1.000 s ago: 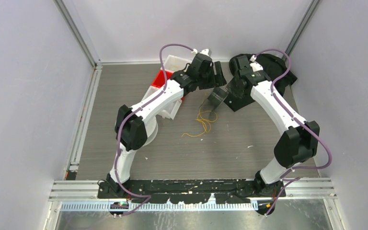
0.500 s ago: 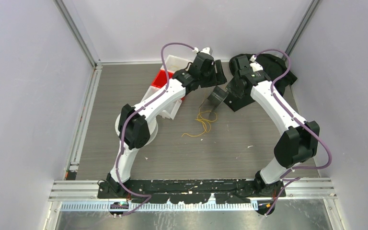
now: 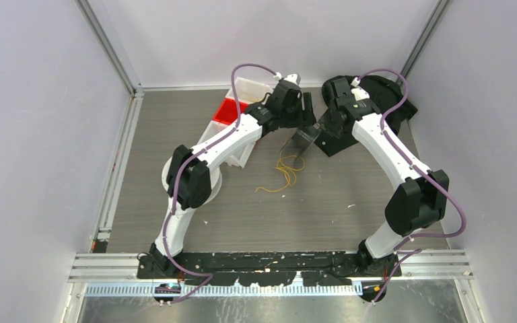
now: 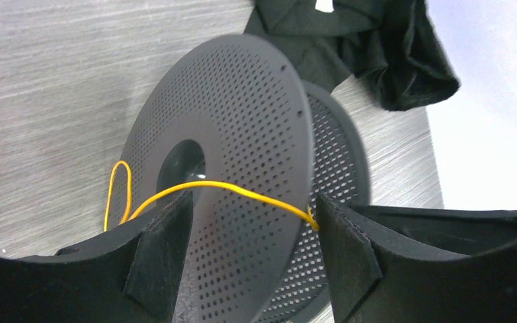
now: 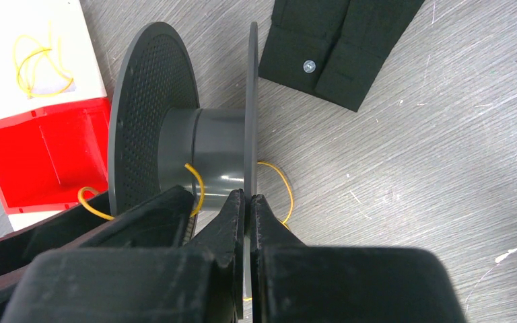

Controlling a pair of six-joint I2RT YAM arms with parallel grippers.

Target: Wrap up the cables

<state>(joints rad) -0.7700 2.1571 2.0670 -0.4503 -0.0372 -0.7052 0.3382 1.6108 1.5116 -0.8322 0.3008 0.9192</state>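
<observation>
A dark grey perforated spool (image 3: 303, 139) is tilted above the table, and my right gripper (image 3: 323, 129) is shut on the edge of one thin flange (image 5: 250, 101). In the right wrist view its fingertips (image 5: 247, 196) pinch that flange. A yellow cable (image 5: 198, 185) curls round the hub (image 5: 215, 145) and trails to a loose tangle of cable (image 3: 284, 171) on the table. My left gripper (image 4: 250, 229) is open beside the other flange (image 4: 242, 121). The cable (image 4: 242, 188) stretches across its gap and touches the right finger (image 4: 340, 249).
A red bin (image 3: 230, 111) and a white bin (image 3: 249, 86) stand behind the left arm. The white bin (image 5: 40, 60) holds more yellow cord. A black garment (image 5: 336, 47) lies on the table just beyond the spool. Walls close in on three sides.
My left gripper has sunk a little. The right gripper, spool and loose cable on the table stay put.
</observation>
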